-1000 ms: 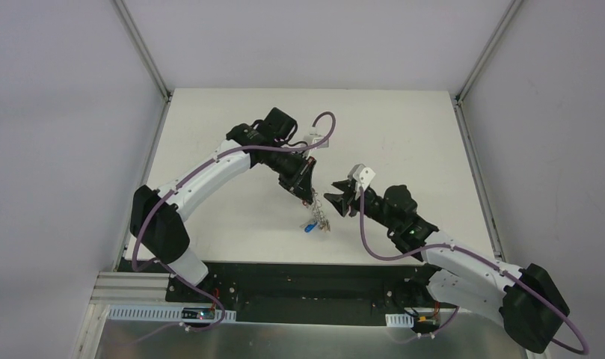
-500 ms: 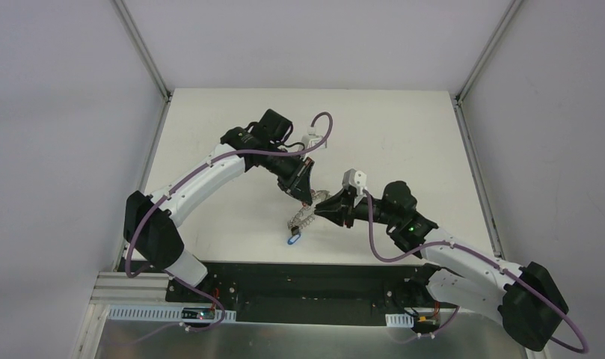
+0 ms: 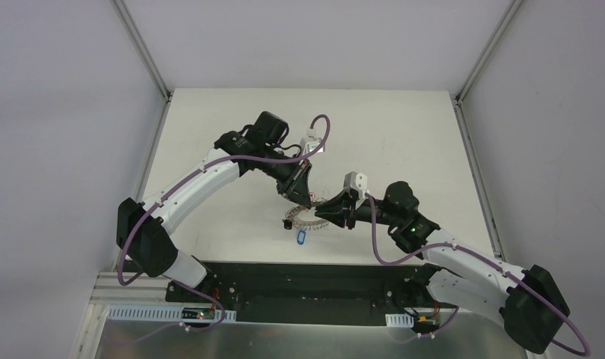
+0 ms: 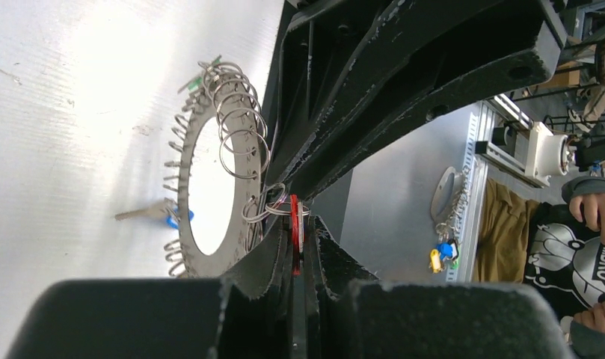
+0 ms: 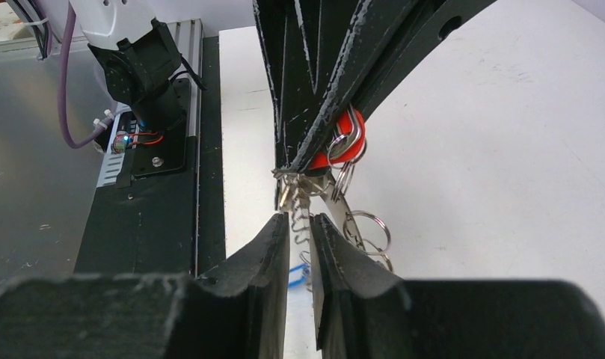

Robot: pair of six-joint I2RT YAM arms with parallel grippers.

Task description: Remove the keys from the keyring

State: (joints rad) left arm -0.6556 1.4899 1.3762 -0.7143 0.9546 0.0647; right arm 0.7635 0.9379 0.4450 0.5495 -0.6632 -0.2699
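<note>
The keyring (image 4: 181, 161), a big ring of coiled silvery wire, hangs in the air between both grippers, with small split rings (image 4: 243, 146) strung on it. My left gripper (image 4: 294, 224) is shut on a red-tagged key (image 5: 344, 143) at the ring's top. From the right, my right gripper (image 5: 300, 221) is partly closed around a stretch of the ring's coil (image 5: 302, 217). A blue-tagged key (image 3: 301, 238) dangles below the ring. In the top view the left gripper (image 3: 305, 197) is just above the right gripper (image 3: 320, 212), almost touching. A dark-tagged key also shows at the ring's left.
The white table (image 3: 211, 128) stretches behind and to both sides of the grippers. A black base plate (image 3: 299, 273) and aluminium rail (image 4: 471, 194) run along the near edge. A second bunch of tagged keys (image 4: 443, 253) hangs at the rail, near a person (image 4: 583, 247).
My right gripper has moved left to the ring and partly closed around its coil. The ring, which hung down from the left gripper, now stretches sideways, and the blue key has shifted left.
</note>
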